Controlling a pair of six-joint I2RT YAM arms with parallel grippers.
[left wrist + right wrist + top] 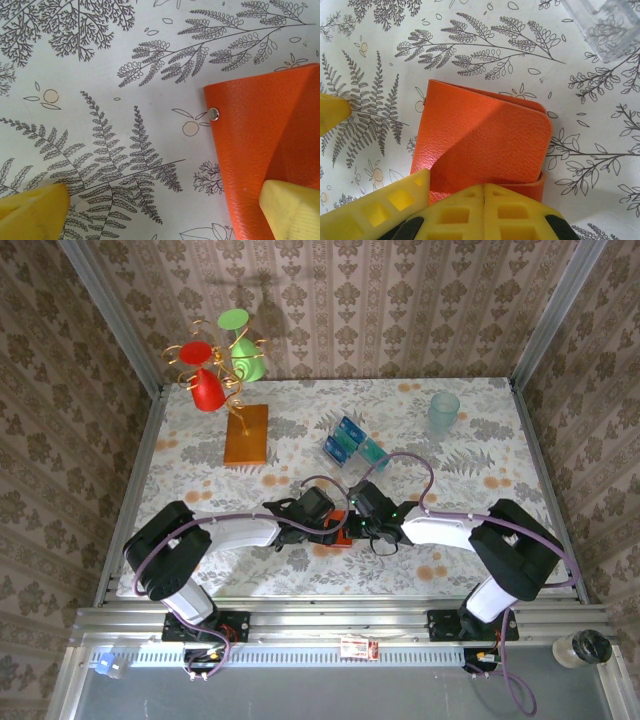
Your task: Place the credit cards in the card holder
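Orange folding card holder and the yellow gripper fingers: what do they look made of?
The orange folding card holder looks like leather or faux leather, matte: pebbled grain, soft crease, shiny metal-looking snap. The yellow fingers of the right gripper are probably moulded or printed plastic or rubber: open lattice cells, dull surface.

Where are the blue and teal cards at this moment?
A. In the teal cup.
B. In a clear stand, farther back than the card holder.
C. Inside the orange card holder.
B: the top view shows the credit cards sitting in the clear stand, beyond the card holder.
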